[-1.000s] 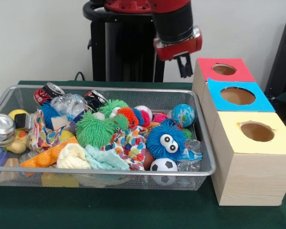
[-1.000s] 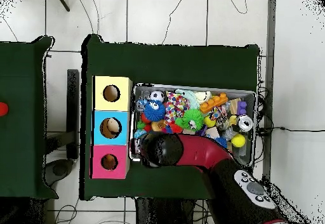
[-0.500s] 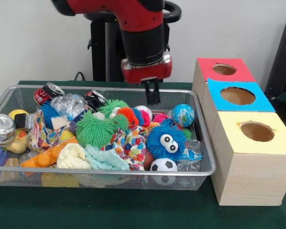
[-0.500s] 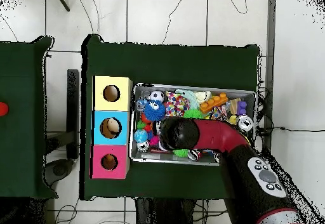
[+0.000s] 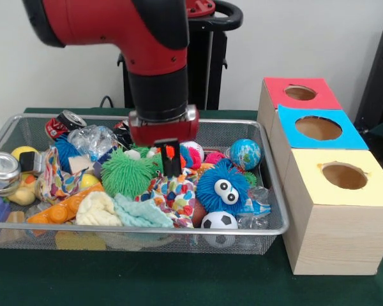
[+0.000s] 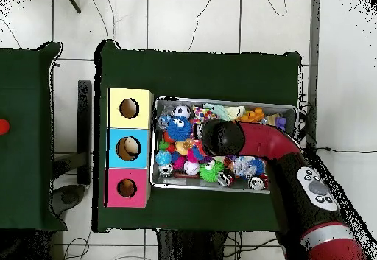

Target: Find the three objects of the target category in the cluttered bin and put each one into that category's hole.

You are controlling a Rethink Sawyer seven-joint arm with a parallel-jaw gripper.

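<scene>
While pincer (image 5: 171, 167) hangs vertical over bin (image 5: 273, 191), fingers pointing down

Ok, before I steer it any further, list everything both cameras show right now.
wire bin: 1, silver mesh, on the green table
spiky balls: green mid-bin, blue with eyes toward the boxes
soccer ball: 1, black-white, front wall
globe ball: 1, blue, back corner by the boxes
crushed cans: 2, red-black, back wall
toy brick: 1, orange, front
boxes: 3, wooden, red top, blue top, yellow top, one hole each
gripper: 1, black, low over mid-bin
</scene>
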